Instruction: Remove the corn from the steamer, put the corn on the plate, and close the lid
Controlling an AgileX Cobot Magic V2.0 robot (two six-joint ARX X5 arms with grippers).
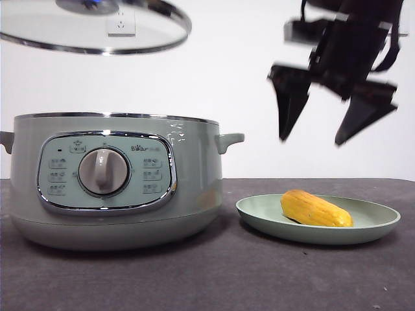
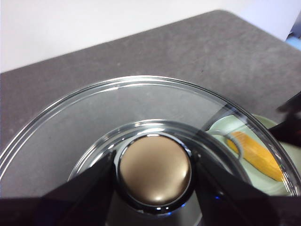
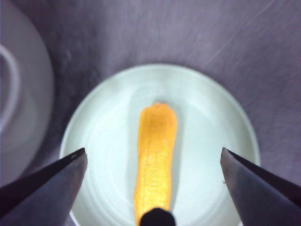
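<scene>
The corn (image 1: 316, 208) lies on the plate (image 1: 382, 220), so what is left for me, as I judge it, is closing the lid (image 1: 97, 29). My left end effector (image 2: 154, 172) has its jaws clamped on either side of the lid's knob (image 2: 154, 170) and holds the lid in the air above the steamer (image 1: 117, 181), a little tilted and well clear of the rim. To do this well I should level the glass first, centre it over the steamer's chrome rim, and lower it straight down slowly, letting go only once the rim sits all round; a tilted lid would catch on one edge and slide. My right end effector (image 1: 324, 113) hangs wide open and empty above the plate, apart from the corn; I would keep it there, out of the lid's path. The corn is a small yellow-orange cob, tapered at the ends, lying flat on its side near the plate's middle. The plate sits on the dark desk (image 1: 207, 278) just beside the steamer.
</scene>
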